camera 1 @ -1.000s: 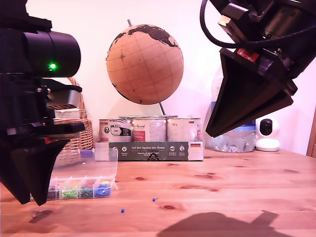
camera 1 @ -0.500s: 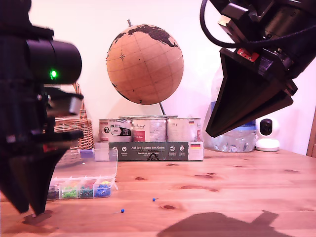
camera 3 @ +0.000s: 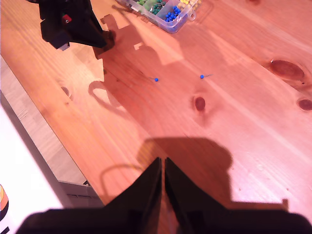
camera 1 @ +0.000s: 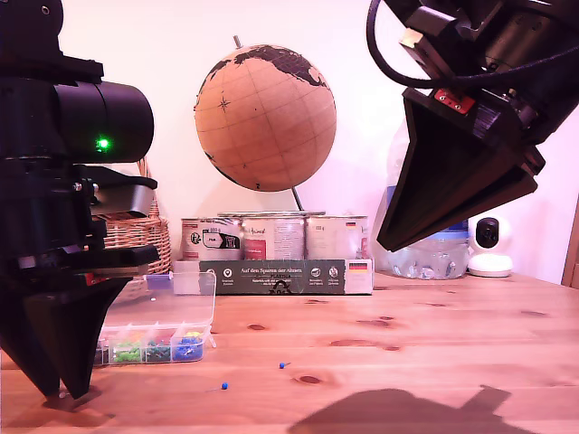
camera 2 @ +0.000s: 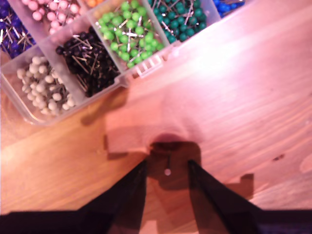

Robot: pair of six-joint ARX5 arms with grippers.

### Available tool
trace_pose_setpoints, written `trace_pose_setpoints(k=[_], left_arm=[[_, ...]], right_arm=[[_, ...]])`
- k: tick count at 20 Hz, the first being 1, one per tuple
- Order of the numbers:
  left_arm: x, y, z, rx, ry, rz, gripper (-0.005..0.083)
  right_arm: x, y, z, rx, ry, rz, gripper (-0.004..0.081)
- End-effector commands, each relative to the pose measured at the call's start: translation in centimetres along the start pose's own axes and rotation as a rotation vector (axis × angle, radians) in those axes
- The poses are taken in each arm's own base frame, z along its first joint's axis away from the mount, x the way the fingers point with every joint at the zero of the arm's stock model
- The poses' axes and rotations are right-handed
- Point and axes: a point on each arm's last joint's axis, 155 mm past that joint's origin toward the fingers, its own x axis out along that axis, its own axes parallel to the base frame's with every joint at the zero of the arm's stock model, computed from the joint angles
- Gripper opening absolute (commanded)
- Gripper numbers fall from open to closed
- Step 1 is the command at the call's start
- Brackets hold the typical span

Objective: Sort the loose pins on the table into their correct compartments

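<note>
A pale round-headed pin (camera 2: 167, 171) lies on the table (camera 1: 434, 344), between the spread fingers of my first gripper (camera 2: 167, 165), which is open and not touching it. In the exterior view that gripper (camera 1: 61, 391) is low at the left, tips at the wood. Two blue pins (camera 1: 224, 386) (camera 1: 282, 365) lie further right, also seen as blue specks (camera 3: 156, 79) (camera 3: 201, 76). The clear box (camera 1: 149, 344) has white (camera 2: 41, 90), black (camera 2: 87, 63) and green (camera 2: 129, 34) compartments just past the first gripper. My second gripper (camera 1: 384, 244) hangs high at the exterior view's right, shut on nothing (camera 3: 162, 161).
Behind the box stand a wicker basket (camera 1: 136, 240), a cork globe (camera 1: 264, 117) and a row of tins (camera 1: 280, 240). A water bottle (camera 1: 434, 253) and a small white camera (camera 1: 489, 244) are at the exterior view's back right. Dark knots mark the wood.
My first gripper has come down and shifted slightly right in the exterior view, so its tips now sit at the table around the pale pin. The second arm and blue pins have not moved.
</note>
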Motion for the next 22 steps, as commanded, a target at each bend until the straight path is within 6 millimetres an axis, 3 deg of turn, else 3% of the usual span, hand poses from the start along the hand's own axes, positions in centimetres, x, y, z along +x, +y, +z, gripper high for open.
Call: trace_pose_setpoints(k=[1, 18, 22], left_arm=[[0.61, -0.03, -0.32, 0.006, 0.023, 0.001, 0.0233], [0.60, 0.12, -1.03, 0.032, 0.052, 0.006, 0.0101], [0.62, 0.06, -0.75, 0.036, 0.040, 0.004, 0.0033]], right_arm=[[0.17, 0.12, -0.02, -0.006, 0.002, 0.004, -0.0012], [0.17, 0.12, -0.02, -0.005, 0.002, 0.004, -0.0012], [0.17, 0.13, -0.03, -0.005, 0.003, 0.004, -0.0012]])
